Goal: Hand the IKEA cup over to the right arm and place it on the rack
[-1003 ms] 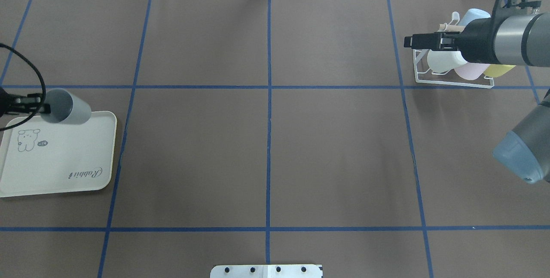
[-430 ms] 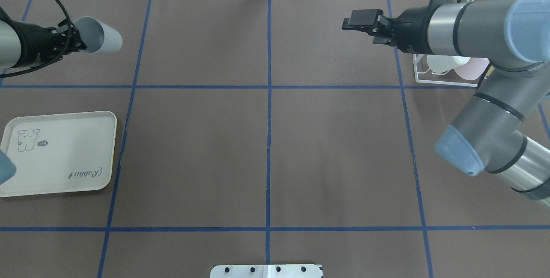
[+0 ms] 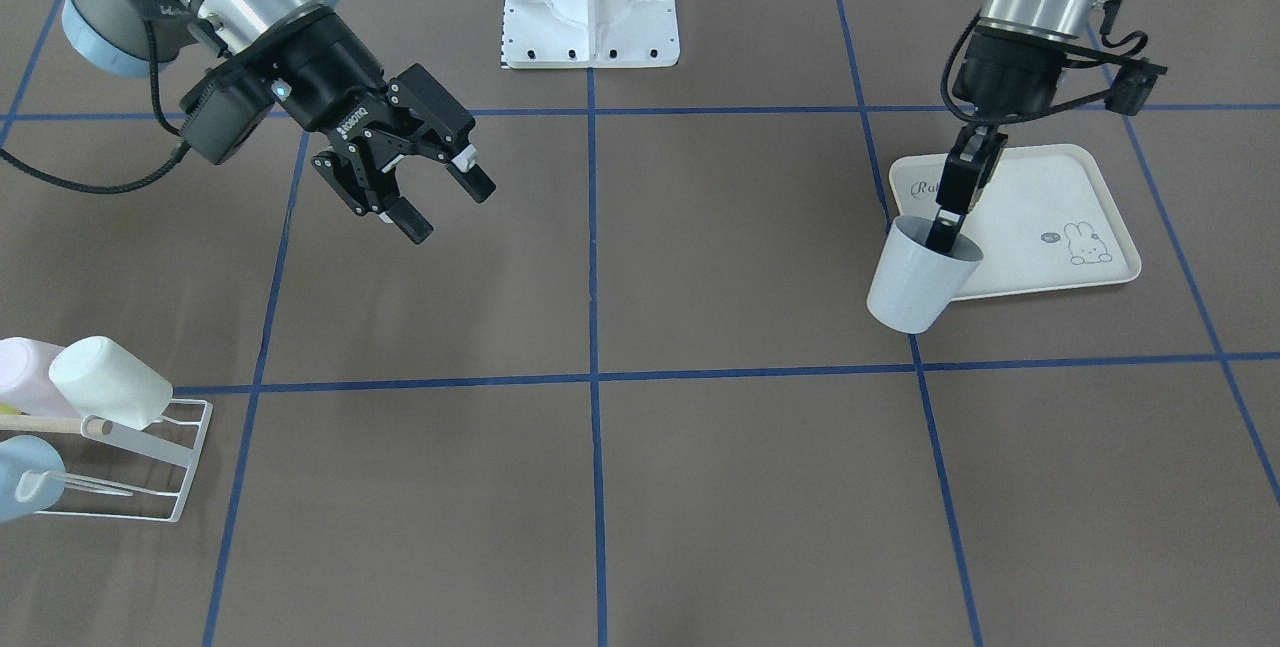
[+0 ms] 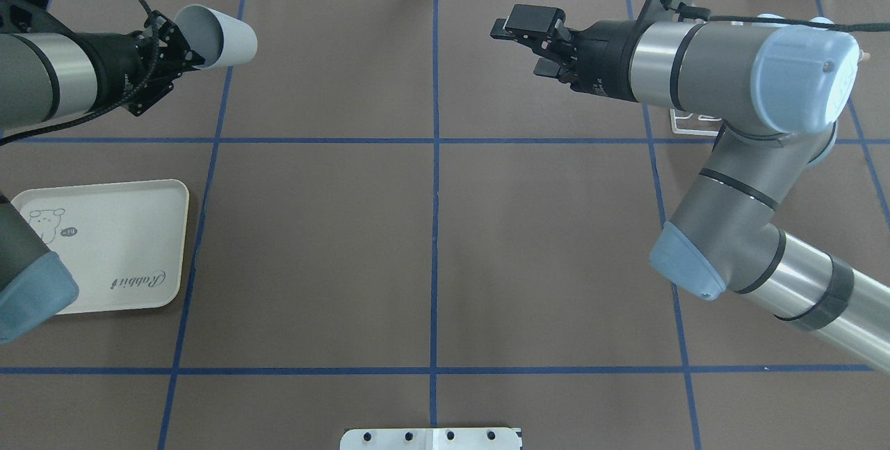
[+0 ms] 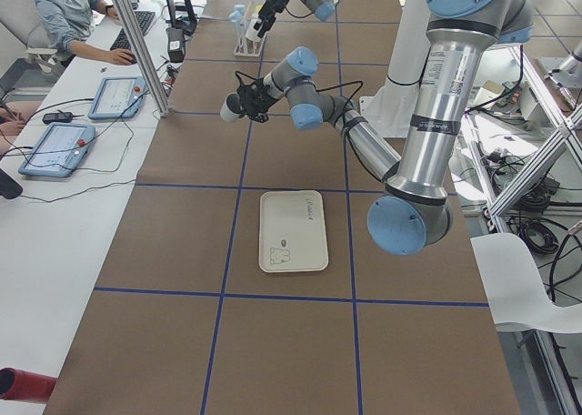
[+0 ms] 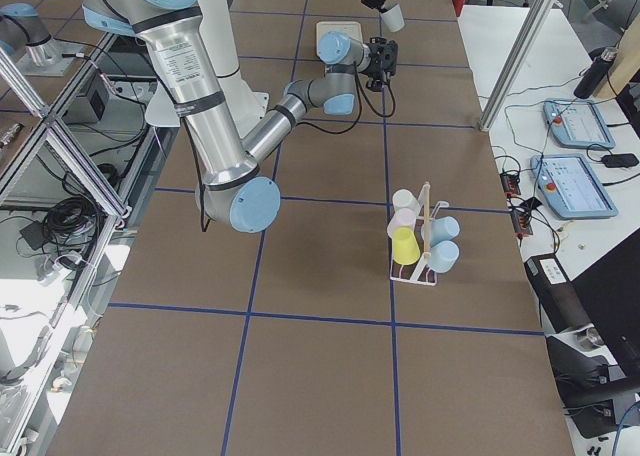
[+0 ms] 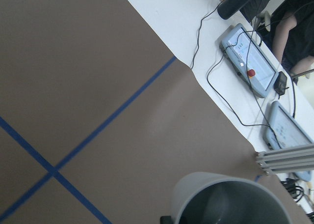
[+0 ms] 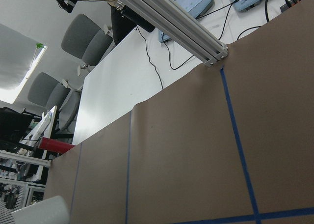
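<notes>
The hand-over has not happened yet. The left gripper (image 3: 943, 227) pinches the grey cup (image 3: 915, 277) by its rim, one finger inside, and holds it in the air on the robot's left, near the tray (image 3: 1040, 177). The right gripper (image 3: 448, 209) hangs well apart from it, jaws spread and empty. Passing and racking are both left to do. I count one cup in hand and five on the rack (image 6: 413, 278) on the robot's right: white, pink, yellow, two blue. There is one tray.

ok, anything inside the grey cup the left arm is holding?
Only a finger of the left gripper, pinching the rim of the grey cup. The left wrist view shows bare inner wall otherwise; the bottom is cut off by the frame edge, so unseen.
</notes>
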